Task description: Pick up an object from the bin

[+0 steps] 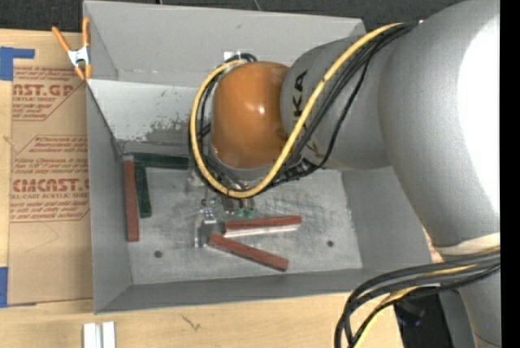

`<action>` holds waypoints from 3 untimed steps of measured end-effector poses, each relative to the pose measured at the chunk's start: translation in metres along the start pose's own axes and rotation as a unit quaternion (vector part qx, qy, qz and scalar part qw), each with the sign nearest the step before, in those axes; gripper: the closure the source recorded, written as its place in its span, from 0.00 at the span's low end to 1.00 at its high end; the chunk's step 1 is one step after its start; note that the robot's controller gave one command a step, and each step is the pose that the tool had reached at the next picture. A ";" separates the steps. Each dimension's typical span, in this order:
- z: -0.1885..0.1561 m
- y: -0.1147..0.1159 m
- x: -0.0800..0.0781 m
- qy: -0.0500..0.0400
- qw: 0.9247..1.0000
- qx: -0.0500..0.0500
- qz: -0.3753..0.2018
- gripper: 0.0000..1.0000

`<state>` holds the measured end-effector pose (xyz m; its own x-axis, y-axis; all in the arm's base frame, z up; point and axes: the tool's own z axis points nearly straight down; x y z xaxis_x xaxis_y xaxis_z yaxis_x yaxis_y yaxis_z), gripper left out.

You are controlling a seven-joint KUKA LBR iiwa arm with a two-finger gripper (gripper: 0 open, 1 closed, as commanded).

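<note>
Reddish-brown flat rectangular stick (268,220) lies flat just beside the gripper (205,229); an angled reddish-brown stick (249,251) lies alongside, ends converging.

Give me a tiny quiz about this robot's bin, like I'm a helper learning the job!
1. True or false: by the left wall of the grey metal bin, a long red-brown flat stick lies beside a dark green stick.
2. How many sticks lie nearest the pincer? A) none B) three C) ten
3. Fill in: the pincer hangs over the bin's ____.
Key: 1 true. 2 B: a level red-brown stick, a slanted red-brown stick, a pale stick. 3 floor.
</note>
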<state>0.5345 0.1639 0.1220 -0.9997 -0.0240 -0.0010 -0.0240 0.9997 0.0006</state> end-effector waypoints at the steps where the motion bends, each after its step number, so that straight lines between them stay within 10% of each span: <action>1: -0.010 -0.006 0.022 0.001 0.999 0.001 -0.037 0.00; 2: 0.025 -0.032 0.016 -0.002 0.995 0.000 -0.104 0.00; 3: 0.042 -0.055 0.022 -0.004 0.996 -0.001 -0.084 1.00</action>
<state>0.5142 0.1087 0.0796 -0.9815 -0.1912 -0.0087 -0.1912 0.9816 0.0023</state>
